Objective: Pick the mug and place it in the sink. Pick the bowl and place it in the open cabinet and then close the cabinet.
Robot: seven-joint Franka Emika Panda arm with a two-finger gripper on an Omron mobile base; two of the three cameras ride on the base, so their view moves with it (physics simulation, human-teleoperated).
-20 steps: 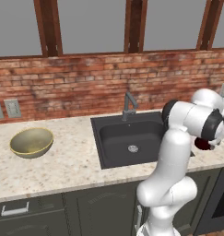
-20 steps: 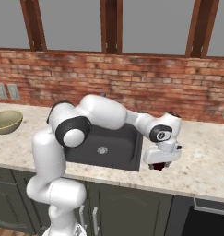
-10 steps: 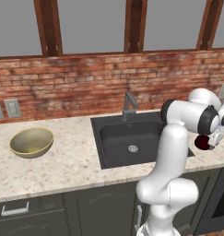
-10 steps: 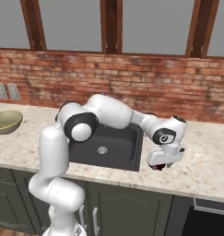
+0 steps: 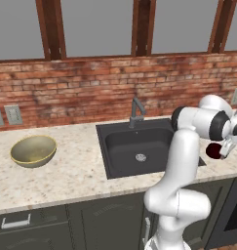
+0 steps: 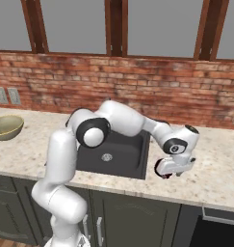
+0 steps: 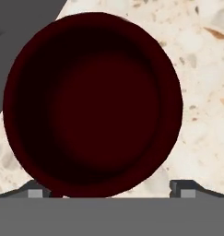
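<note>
- Hand view looks straight down into the mug; its rim runs past one finger tip while the other stands clear of it.
- The hand hangs low over the mug, which sits on the surface just right of the sink.
- The hand is wide open, not gripping; the tips are both in sight, far apart.
- In the left base view the mug shows beside the wrist, and the bowl rests well apart, left of the sink.
- Judged step: picking the mug, the first of the task.
- Next move calls for a firm close across the rim, a lift, then carrying it left over the basin.
</note>
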